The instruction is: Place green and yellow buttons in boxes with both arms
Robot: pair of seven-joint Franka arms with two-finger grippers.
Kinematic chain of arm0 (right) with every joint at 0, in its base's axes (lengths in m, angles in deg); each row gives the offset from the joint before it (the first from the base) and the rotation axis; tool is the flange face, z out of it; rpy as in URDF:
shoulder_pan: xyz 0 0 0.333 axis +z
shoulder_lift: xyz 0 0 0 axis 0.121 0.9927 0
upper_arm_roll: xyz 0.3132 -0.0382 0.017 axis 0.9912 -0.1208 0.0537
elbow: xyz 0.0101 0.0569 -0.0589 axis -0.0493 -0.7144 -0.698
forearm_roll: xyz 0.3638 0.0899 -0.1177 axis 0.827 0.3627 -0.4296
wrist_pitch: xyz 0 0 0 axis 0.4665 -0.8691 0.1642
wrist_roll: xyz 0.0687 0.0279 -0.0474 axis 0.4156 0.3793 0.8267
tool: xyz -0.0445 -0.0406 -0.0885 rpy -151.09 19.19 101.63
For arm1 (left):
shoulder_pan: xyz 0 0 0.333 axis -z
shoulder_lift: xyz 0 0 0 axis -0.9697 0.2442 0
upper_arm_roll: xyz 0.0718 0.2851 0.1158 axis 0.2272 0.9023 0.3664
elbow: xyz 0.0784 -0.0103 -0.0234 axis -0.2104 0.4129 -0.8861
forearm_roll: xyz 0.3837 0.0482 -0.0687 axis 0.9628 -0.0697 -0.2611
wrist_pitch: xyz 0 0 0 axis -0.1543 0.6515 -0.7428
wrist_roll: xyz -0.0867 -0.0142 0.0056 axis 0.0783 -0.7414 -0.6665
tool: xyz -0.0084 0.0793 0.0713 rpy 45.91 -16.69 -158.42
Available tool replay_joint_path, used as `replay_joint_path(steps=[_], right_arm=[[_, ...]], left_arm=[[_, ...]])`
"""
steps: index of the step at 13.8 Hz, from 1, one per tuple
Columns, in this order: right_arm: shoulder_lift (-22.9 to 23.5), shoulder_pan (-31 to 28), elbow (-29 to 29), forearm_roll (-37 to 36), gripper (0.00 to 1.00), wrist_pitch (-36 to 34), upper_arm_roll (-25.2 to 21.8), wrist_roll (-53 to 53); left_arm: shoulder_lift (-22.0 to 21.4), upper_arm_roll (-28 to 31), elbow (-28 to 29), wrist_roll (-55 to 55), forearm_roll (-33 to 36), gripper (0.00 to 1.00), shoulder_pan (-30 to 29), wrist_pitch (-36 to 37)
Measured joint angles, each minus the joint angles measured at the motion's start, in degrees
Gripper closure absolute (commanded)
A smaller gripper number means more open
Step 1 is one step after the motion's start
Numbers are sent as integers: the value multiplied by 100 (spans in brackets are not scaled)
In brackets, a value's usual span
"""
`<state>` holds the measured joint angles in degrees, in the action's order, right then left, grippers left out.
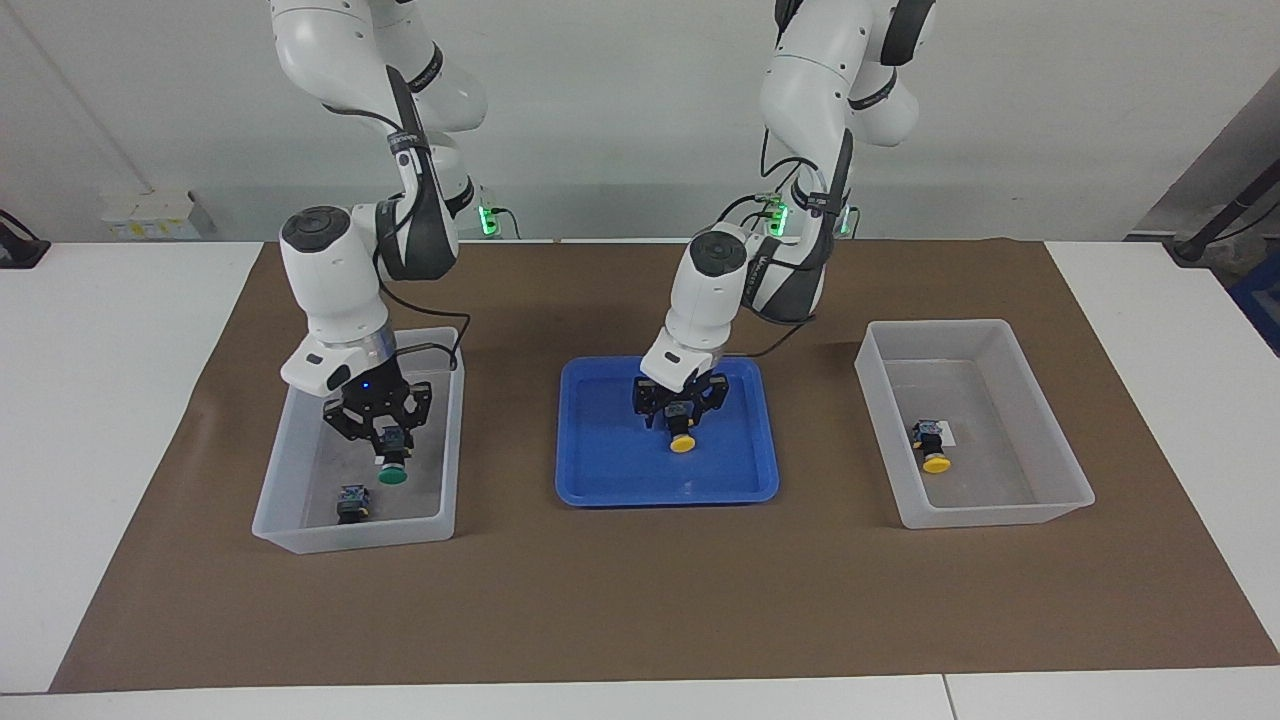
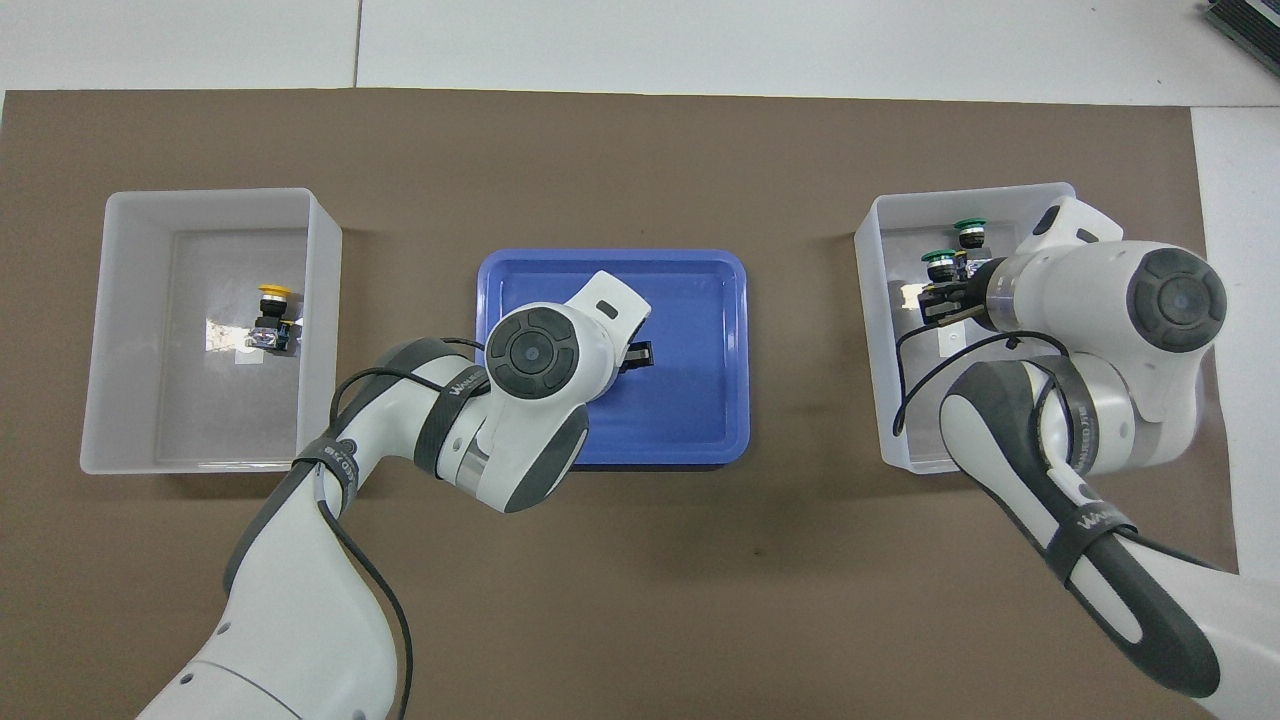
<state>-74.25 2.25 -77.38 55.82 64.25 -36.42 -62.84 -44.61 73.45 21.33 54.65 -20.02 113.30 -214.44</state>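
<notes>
one yellow button point(image 1: 936, 462) and one green button point(image 2: 968, 231) lie boxed; the right tool point(image 1: 385, 445) lowers a clamped green button point(image 1: 392, 474) into its box point(image 1: 300, 455), and the left tool point(image 1: 682, 418) closes on the last yellow button point(image 1: 683, 442) over the blue tray point(image 1: 610, 470).

Bright, even light falls from above, and both views are sharp. Soft, short shadows lie on the brown mat point(image 1: 640, 600) under the arms. Faint glare marks the blue tray point(image 1: 600, 490).
</notes>
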Motion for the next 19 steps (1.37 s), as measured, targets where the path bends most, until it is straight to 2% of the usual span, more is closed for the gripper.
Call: replay_joint_path(steps=[3, 4, 9, 10, 11, 12, 17, 19], right_arm=[[303, -166, 119, 0, 100, 271, -3, 71], [385, -204, 216, 0, 100, 273, -6, 80], [753, -224, 558, 0, 100, 462, -3, 80], [851, -224, 583, 0, 85, 571, -3, 80], [936, -223, 605, -1, 35, 640, -1, 82], [992, -218, 623, -2, 5, 671, 2, 82], [1006, -201, 743, -2, 2, 652, 32, 83], [831, -175, 828, 0, 0, 283, 35, 83]], left_arm=[[-1, 18, -1, 7, -1, 97, -1, -12], [0, 29, -2, 8, -1, 100, -2, -25], [0, 95, -52, 8, -1, 100, -33, -29], [0, 117, -112, 8, -1, 100, -46, 5], [0, 138, -212, 8, -1, 100, -83, 97], [2, 152, -373, 8, -1, 100, -162, 272], [-15, 185, -1277, -74, 0, 100, -967, 1216], [-111, 195, -1478, -412, 0, 100, -1411, 1626]])
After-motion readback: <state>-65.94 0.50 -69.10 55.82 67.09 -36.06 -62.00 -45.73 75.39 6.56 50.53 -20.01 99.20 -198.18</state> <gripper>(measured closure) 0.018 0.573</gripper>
